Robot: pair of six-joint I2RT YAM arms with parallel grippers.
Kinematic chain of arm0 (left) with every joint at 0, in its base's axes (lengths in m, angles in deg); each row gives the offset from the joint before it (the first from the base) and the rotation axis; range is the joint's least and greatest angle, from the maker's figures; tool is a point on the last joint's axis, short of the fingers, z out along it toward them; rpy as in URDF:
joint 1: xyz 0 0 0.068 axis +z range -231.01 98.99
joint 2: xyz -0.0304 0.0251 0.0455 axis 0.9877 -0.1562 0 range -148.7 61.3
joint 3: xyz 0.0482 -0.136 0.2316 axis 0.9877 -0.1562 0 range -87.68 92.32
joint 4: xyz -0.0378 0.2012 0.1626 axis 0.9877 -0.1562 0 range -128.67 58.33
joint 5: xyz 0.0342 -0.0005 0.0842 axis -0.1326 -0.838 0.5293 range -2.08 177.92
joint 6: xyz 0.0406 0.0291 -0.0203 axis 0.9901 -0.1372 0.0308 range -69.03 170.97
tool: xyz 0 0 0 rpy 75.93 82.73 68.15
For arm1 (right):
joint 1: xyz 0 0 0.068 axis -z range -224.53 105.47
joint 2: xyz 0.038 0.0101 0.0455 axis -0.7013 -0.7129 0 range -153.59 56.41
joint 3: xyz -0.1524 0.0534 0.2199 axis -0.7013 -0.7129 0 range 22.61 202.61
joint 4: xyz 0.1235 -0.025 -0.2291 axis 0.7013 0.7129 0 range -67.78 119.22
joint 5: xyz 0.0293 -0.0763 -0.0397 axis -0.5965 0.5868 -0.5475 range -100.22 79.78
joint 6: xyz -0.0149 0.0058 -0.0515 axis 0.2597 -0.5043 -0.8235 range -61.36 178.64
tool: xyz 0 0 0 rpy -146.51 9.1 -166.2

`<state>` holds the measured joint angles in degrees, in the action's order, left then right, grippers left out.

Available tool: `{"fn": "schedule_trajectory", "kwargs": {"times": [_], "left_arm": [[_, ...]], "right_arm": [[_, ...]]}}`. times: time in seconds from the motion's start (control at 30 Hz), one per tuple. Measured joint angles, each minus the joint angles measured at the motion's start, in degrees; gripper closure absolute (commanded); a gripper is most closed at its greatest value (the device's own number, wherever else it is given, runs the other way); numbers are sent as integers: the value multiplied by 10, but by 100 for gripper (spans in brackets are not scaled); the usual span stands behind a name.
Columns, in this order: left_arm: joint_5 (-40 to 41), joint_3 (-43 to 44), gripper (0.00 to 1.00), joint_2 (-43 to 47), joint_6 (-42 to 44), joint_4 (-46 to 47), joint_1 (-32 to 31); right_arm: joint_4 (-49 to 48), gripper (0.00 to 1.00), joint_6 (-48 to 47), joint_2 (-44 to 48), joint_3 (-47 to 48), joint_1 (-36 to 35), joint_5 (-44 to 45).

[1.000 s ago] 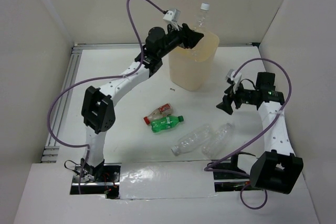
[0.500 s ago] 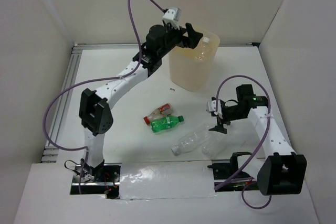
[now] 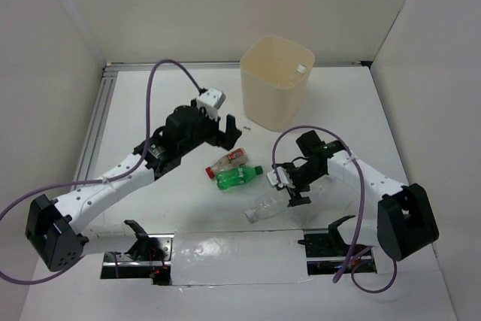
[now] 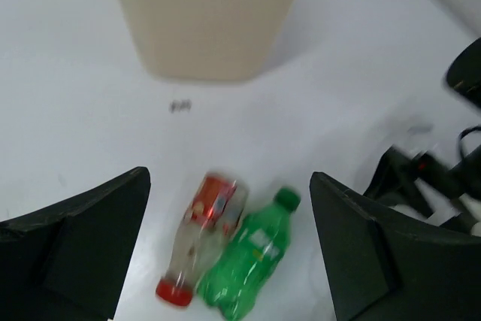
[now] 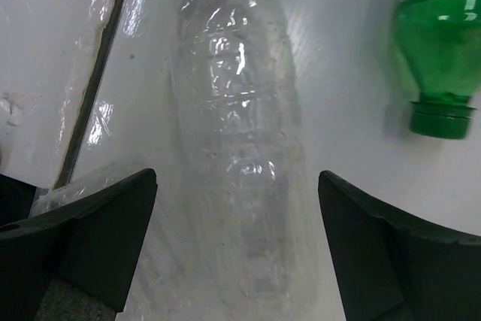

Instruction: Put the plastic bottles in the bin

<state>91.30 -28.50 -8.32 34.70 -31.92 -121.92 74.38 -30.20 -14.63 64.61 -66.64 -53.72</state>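
— Now, what is the status of the left gripper (image 3: pixel 231 130)?
— It has dropped its load into the bin (image 3: pixel 276 88) at the far edge and pulled back. Its jaws are wide and empty above the red-label bottle (image 3: pixel 228 162) and green bottle (image 3: pixel 239 178) mid-table.
— And the right?
— I have brought the right gripper (image 3: pixel 294 186) down. Its jaws are wide, straddling the clear bottle (image 5: pixel 237 148) toward the near edge. In my judgement, the next step is to close and lift.
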Motion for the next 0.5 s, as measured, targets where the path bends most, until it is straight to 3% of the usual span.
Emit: {"fn": "schedule_trajectory", "kwargs": {"times": [0.13,0.2,0.23,0.27,0.3,0.33,0.4,0.5], "left_arm": [[38,-103,0,37,-6,-65,-6],[58,-139,0,56,-10,-89,-9],[65,-150,0,65,-15,-96,-10],[71,-155,0,71,-17,-101,-10],[78,-157,0,76,-19,-105,-10],[83,-157,0,78,-18,-103,-10],[91,-157,0,78,-15,-97,-10],[97,-145,0,56,1,-94,-10]], "right_arm": [[-59,10,33,-36,-32,-42,52],[-92,17,51,-55,-42,-56,79],[-117,33,65,-71,-45,-65,100],[-121,34,66,-74,-46,-66,103],[-131,52,72,-80,-47,-70,112],[-138,58,72,-81,-47,-72,113],[-135,70,75,-78,-37,-73,118],[-78,75,47,-74,-6,-64,112]]}}
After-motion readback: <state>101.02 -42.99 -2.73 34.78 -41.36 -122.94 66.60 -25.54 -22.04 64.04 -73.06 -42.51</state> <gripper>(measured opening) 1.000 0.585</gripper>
